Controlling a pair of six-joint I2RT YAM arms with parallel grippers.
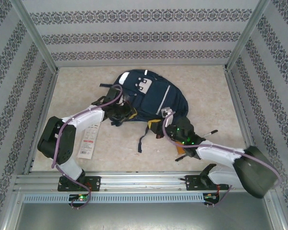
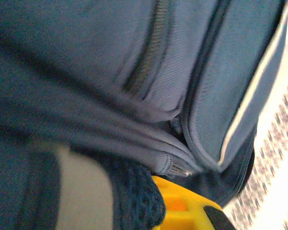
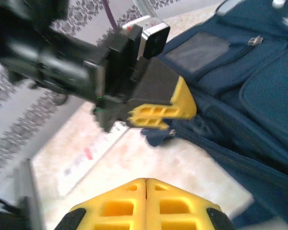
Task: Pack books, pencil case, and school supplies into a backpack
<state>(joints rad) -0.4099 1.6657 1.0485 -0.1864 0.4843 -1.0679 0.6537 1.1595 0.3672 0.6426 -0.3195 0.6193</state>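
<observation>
backpack [image 1: 149, 96] lies flat mid-table [image 1: 77, 91], front patch up, straps trailing toward the arms. left end effector [image 1: 119, 114] is at the bag's left side, closed on a fold of its fabric by a zip line. in the right wrist view its yellow finger pinches the blue edge, with a zip pull hanging just under it. my read: it's there to pin or lift that edge so the opening can be worked and the bag doesn't slide. right end effector [image 3: 146, 203] is closed, fingers meeting flush, nothing between them. it sits low over the table just beside the bag's near edge, facing the left one, so it's probably lining up for the zip pull or the opposite lip. white packet with red print [image 1: 88, 143] lies flat on the table, left of the bag, partly under the left forearm, not packed. can't tell whether any compartment is open; zips in the left wrist view look closed. looks early: bag access first, loading after. risk: fabric slipping out of a shallow pinch.
</observation>
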